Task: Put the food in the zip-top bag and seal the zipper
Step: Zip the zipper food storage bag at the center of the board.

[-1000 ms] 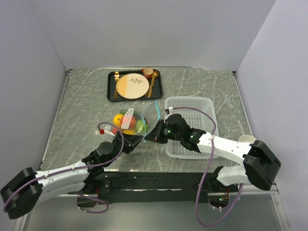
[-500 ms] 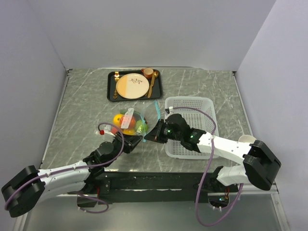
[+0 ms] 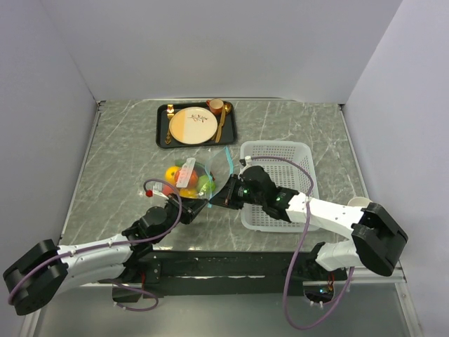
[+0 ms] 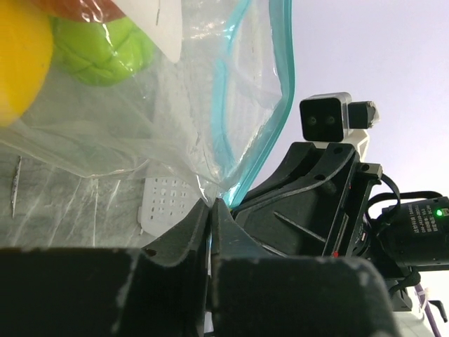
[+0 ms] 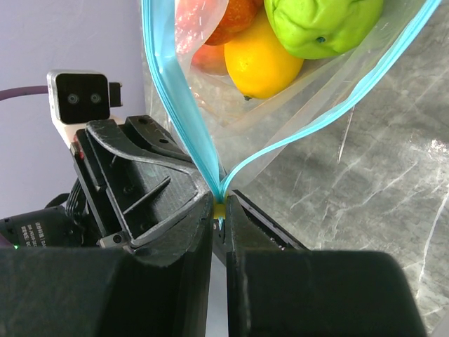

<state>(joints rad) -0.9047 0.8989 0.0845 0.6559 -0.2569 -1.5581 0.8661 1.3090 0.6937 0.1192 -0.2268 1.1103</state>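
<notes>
The zip-top bag [image 3: 191,179] lies at the table's middle with the food inside: a lemon [image 5: 263,60], a green fruit [image 5: 319,21] and a peach [image 5: 231,17]. The bumpy green fruit [image 4: 105,49] shows through the film. Its light blue zipper [image 5: 175,91] gapes, the two strips meeting at the near corner. My right gripper [image 5: 220,209] is shut on that zipper end, by a small yellow tab. My left gripper [image 4: 210,205] is shut on the bag's edge right beside it. In the top view both grippers [image 3: 203,204] [image 3: 216,201] meet tip to tip at the bag's near right corner.
A white mesh basket [image 3: 302,151] stands right of the bag, under my right arm. At the back a black tray [image 3: 163,130] holds a cream-and-tan plate [image 3: 193,125], a gold spoon [image 3: 222,123] and a brown cup [image 3: 216,105].
My left gripper's jaws have closed onto the bag's edge. Both arms and the bag have barely moved.
</notes>
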